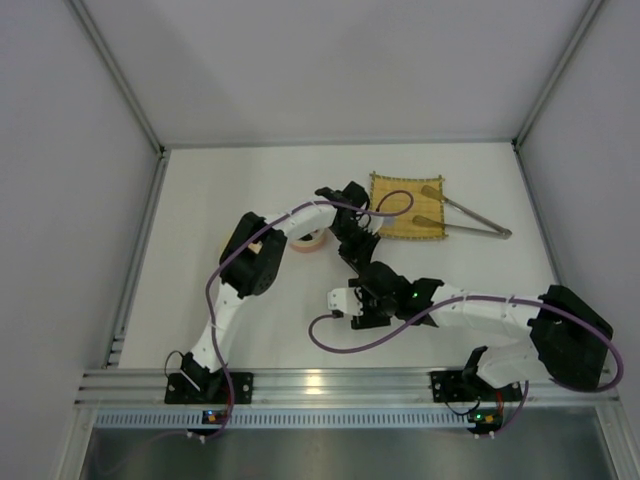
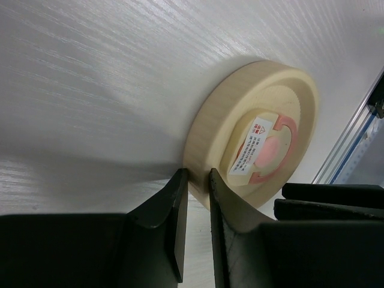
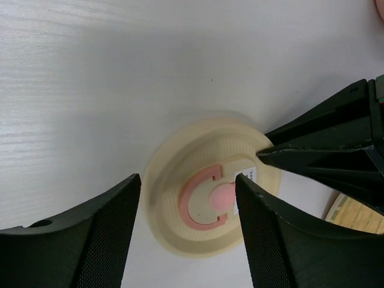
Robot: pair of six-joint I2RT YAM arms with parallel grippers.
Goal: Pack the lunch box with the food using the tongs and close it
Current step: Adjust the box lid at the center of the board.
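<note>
A round cream lid with a pink mark lies on the white table. My left gripper is shut on the lid's rim, one finger on each side. In the right wrist view the lid sits right under my open right gripper, and the left gripper's fingers touch the lid's right edge. Both grippers meet at the table's middle, and the arms hide the lid in the top view. The silver tongs lie half on a yellow mat. The food is out of view.
A round pinkish container peeks out from behind the left arm. The yellow mat's corner shows under the left gripper's fingers. Purple cables loop beside both arms. White walls close in the table on three sides.
</note>
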